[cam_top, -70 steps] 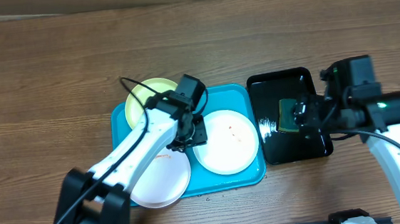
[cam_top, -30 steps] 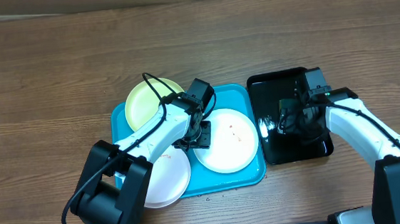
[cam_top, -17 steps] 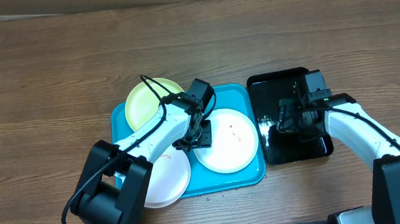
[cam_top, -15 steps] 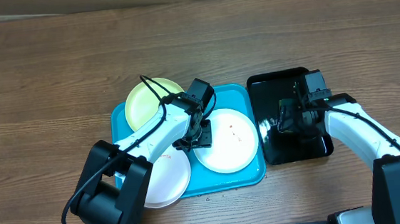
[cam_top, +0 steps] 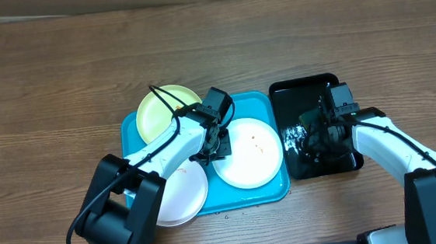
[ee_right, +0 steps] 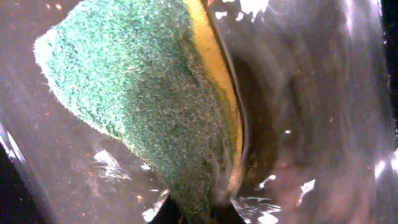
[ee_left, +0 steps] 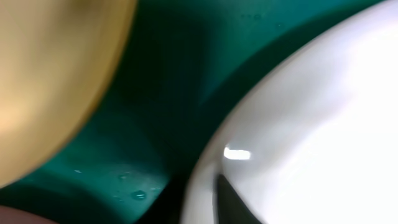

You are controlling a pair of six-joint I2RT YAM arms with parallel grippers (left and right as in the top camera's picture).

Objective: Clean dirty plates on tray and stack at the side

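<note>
The turquoise tray point(cam_top: 257, 102) holds three plates: a pale yellow-green plate point(cam_top: 162, 111) at its back left, a white plate point(cam_top: 178, 194) at the front left, and a white plate point(cam_top: 248, 152) with small orange specks on the right. My left gripper point(cam_top: 215, 144) sits at that right plate's left rim. In the left wrist view a dark finger point(ee_left: 235, 200) lies on the white rim point(ee_left: 205, 168), so the jaws are shut on it. My right gripper point(cam_top: 313, 135) is down in the black tray point(cam_top: 309, 91), shut on a green and yellow sponge point(ee_right: 143, 93).
Water drops glisten on the black tray's wet floor point(ee_right: 311, 124) and on the turquoise tray point(ee_left: 168, 81). The front-left white plate overhangs the turquoise tray's front edge. Bare wooden table point(cam_top: 59, 88) lies to the left and behind.
Both grippers have closed: the left on the right white plate's rim, the right on the sponge. The right gripper has shifted slightly left in the black tray.
</note>
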